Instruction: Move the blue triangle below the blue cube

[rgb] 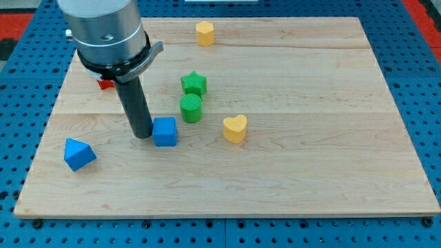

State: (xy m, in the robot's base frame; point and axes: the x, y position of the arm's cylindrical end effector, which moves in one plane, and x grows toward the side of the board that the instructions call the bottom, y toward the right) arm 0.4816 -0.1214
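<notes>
The blue triangle (78,153) lies near the view's lower left of the wooden board (310,165). The blue cube (165,131) sits to its right and slightly higher, left of the board's middle. My tip (142,134) stands on the board just left of the blue cube, touching or almost touching its left side. The blue triangle is well to the left of my tip and a little lower.
A green star (194,84) and a green cylinder (191,107) stand just above and right of the blue cube. A yellow heart (235,128) lies to its right. A yellow hexagon (204,32) sits near the top edge. A red block (105,85) peeks out behind the arm.
</notes>
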